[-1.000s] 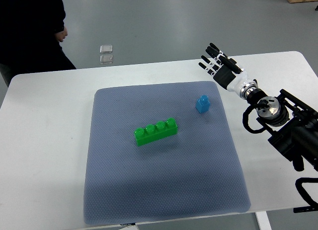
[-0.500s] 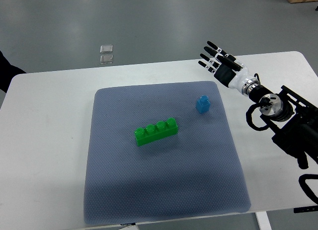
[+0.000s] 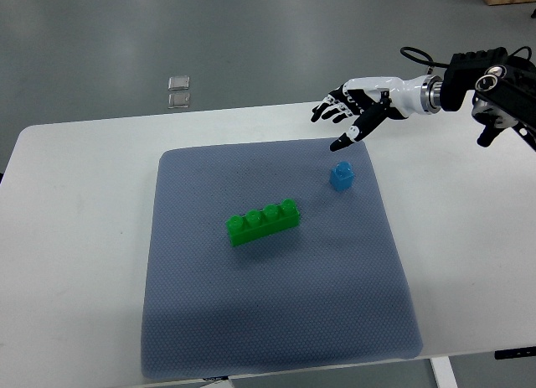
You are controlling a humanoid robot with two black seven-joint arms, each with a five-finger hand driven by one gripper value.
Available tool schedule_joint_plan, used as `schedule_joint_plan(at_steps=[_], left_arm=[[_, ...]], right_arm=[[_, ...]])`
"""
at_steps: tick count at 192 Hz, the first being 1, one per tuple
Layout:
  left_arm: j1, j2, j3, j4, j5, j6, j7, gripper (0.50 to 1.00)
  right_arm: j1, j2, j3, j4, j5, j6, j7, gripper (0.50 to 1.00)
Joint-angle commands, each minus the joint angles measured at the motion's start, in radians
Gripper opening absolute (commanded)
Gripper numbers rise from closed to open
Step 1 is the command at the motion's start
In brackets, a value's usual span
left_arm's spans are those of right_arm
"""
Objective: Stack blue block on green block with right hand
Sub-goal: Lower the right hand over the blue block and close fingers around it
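Blue is the colour to watch: the single blue block (image 3: 341, 174) sits on its own near the far right part of the grey mat (image 3: 193, 321), well apart from the green block (image 3: 263, 221), which lies toward the mat's middle, a long brick with four studs on top. Nothing has been stacked yet, and by the look of things the task is only at its approach stage. The right hand (image 3: 352, 107) hovers above the far edge of the mat, just beyond the blue block and not touching it, its fingers (image 3: 345, 140) spread wide and empty, one dark fingertip pointing down toward the block. Grasping, lifting, carrying across to the green block and setting down all remain to be done. The left arm does not show anywhere. Counting what lies in view: one blue block, one green block, one mat, and one white worktop (image 3: 75, 237) carrying them all. Beyond the worktop, on the grey floor (image 3: 251, 36), there are two small clear squares (image 3: 178, 91) set one just behind the other; what they are cannot be told.
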Motion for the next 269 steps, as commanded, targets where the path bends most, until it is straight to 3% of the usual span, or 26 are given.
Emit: schedule_joint_plan(at_steps=[1,17,50,55,86,216,240,249,269], left_arm=[[0.000,0.000,0.000,-0.001,0.000,0.000,0.000,1.000],[0.000,0.000,0.000,-0.001,0.000,0.000,0.001,1.000],[0.000,0.000,0.000,-0.003,0.000,0.000,0.000,1.000],[0.000,0.000,0.000,-0.003,0.000,0.000,0.000,1.000],[0.000,0.000,0.000,0.003,0.000,0.000,0.000,1.000],[0.000,0.000,-0.001,0.009,0.000,0.000,0.000,1.000],[0.000,0.000,-0.001,0.009,0.000,0.000,0.000,1.000],[0.000,0.000,-0.001,0.009,0.000,0.000,0.000,1.000],[0.000,0.000,-0.001,0.009,0.000,0.000,0.000,1.000]], right_arm=[[0.107,-0.001,-0.170,0.012,-0.082,0.001,0.001,0.926],[0.209,0.030,-0.306,0.020,-0.153,0.001,0.001,0.928],[0.213,0.079,-0.334,0.020,-0.185,-0.026,-0.013,0.928],[0.203,0.102,-0.355,0.011,-0.223,-0.066,-0.044,0.928],[0.168,0.108,-0.358,0.009,-0.233,-0.092,-0.088,0.928],[0.047,0.134,-0.320,0.009,-0.219,-0.204,-0.093,0.919],[0.039,0.133,-0.320,0.009,-0.227,-0.225,-0.091,0.897],[0.039,0.133,-0.320,0.009,-0.230,-0.227,-0.091,0.858],[0.038,0.133,-0.320,0.009,-0.234,-0.236,-0.088,0.832]])
